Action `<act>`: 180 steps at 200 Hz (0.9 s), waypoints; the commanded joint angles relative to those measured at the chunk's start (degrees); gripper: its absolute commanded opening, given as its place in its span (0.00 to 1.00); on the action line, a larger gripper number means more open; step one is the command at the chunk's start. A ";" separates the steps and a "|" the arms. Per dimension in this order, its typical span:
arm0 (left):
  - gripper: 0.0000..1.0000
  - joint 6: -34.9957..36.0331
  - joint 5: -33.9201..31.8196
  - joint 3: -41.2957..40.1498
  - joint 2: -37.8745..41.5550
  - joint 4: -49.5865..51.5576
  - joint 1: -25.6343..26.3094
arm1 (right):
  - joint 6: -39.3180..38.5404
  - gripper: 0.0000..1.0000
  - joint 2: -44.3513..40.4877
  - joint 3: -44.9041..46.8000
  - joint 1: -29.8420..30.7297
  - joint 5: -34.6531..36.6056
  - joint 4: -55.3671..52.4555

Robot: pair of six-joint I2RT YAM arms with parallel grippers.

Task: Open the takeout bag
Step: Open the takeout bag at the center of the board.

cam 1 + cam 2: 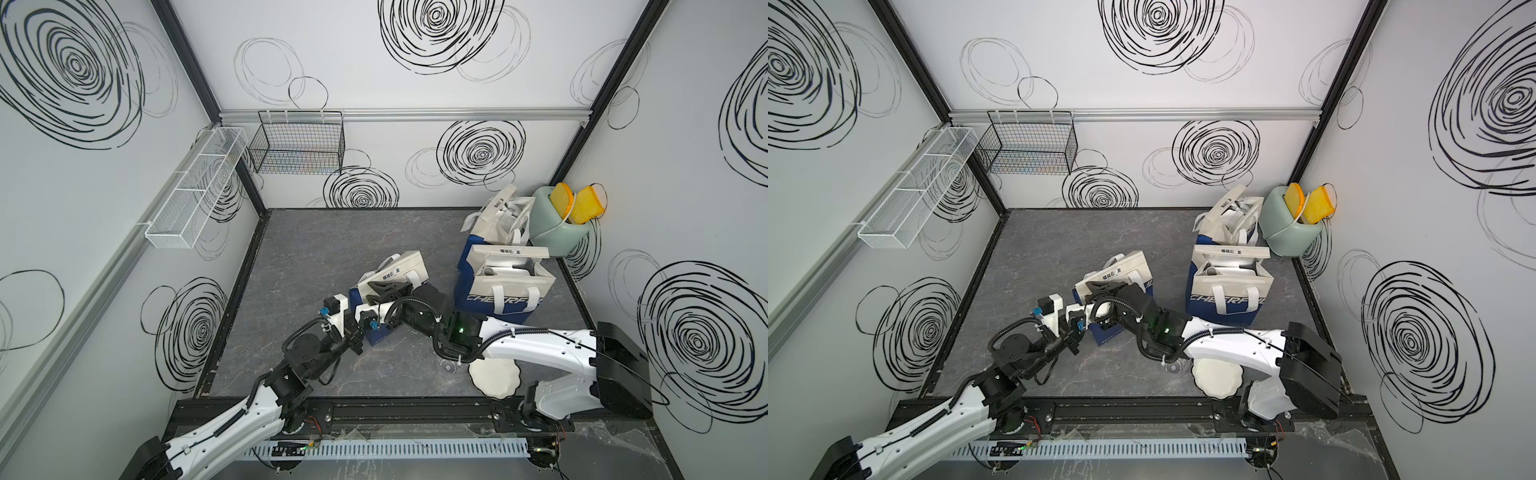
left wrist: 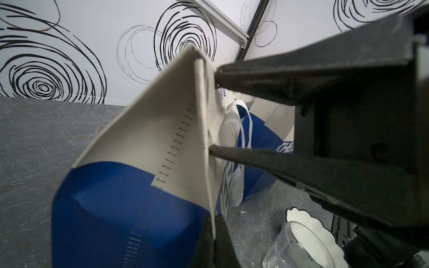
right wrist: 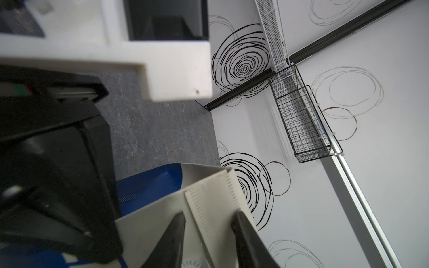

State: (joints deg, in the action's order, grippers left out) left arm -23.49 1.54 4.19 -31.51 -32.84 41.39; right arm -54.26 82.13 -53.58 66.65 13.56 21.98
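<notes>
Now pins tilted bag (image 1: 409,268), centre of a top view, by side seam (image 2: 209,185) in fully closed left gripper (image 2: 214,224), as anchor; straddles flap (image 3: 209,204) with half-open right gripper (image 3: 210,217), nothing clamped, likely for peeling open.

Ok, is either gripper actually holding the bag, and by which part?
The left gripper is shut on the takeout bag, pinching its corner fold down in the blue part. The right gripper stands open astride the top flap, not clamped.

I have blue-and-white fabric takeout bag (image 1: 409,266) mid-table; two matching bags (image 1: 505,286) right of it, green plastic bucket (image 1: 552,237) in far-right corner, white scalloped plate (image 1: 494,376) near right.
</notes>
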 commanded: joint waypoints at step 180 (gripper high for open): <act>0.00 0.47 0.83 1.62 0.95 -2.88 0.98 | -3.66 0.15 1.62 -1.07 0.14 3.60 2.13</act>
State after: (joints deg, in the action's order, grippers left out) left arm -23.46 0.78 4.19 -31.48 -32.71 41.54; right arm -57.65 83.55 -53.58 67.16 17.34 24.32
